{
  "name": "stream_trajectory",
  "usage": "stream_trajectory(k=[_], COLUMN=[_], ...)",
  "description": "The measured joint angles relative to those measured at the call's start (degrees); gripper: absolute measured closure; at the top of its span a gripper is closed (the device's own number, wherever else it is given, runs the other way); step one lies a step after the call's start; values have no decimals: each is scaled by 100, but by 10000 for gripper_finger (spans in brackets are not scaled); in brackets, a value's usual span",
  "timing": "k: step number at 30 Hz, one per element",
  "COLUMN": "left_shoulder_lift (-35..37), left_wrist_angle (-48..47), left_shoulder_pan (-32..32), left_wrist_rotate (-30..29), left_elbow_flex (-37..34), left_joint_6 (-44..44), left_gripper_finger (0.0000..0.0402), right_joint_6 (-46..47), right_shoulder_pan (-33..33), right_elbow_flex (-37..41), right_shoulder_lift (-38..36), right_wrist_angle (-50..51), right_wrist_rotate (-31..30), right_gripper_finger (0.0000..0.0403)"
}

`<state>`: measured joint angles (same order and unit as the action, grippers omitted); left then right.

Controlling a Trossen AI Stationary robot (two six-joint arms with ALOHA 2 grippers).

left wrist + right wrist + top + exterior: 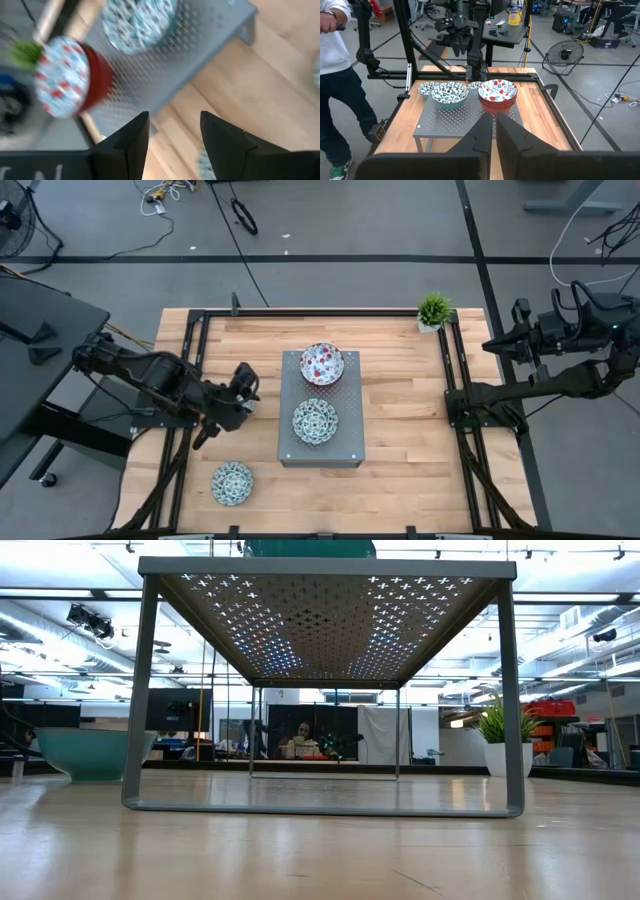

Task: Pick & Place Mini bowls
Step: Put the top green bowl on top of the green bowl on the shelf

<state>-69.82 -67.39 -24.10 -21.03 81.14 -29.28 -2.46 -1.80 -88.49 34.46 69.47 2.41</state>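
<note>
Now my left gripper (243,383) hangs spread and empty near the bench's left edge. Four mini bowls show: one blue-green bowl (232,483) at the bench's front-left corner, another left of the rack, partly hidden under my left gripper, one blue-green (315,421) and one red-speckled (322,364) atop the grey rack (345,442). My right gripper (495,131) waits pressed together past the right edge.

The wooden counter (400,420) carries a grey perforated stand (321,455) at its middle, a small potted plant (434,311) at the far corner to the stand's right, and two blue-green mini bowls left of the stand, one of them near the front edge.
</note>
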Motion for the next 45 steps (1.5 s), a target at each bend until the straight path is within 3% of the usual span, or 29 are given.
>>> stream_trajectory(k=[7,19,24,33,45], left_shoulder_lift=[13,-142,-352,-748,-474], left_wrist_angle=[-895,-1860,-1789,-1742,-636], left_shoulder_pan=[2,-297,-317,-315,-79], left_wrist_rotate=[515,801,1367,1263,1460], left_elbow_flex=[0,0,0,-24,-1901], left_joint_6=[1089,2498,3051,3789,4025], left_gripper_finger=[220,220,220,220,220], right_joint_6=[-2,-1,-2,0,0], right_shoulder_pan=[0,1,0,0,0], right_elbow_flex=[0,0,0,0,0], right_shoulder_lift=[0,0,2,2,2], right_wrist_angle=[0,0,0,0,0], right_wrist_rotate=[-2,0,-1,0,-1], right_gripper_finger=[374,374,374,374,374])
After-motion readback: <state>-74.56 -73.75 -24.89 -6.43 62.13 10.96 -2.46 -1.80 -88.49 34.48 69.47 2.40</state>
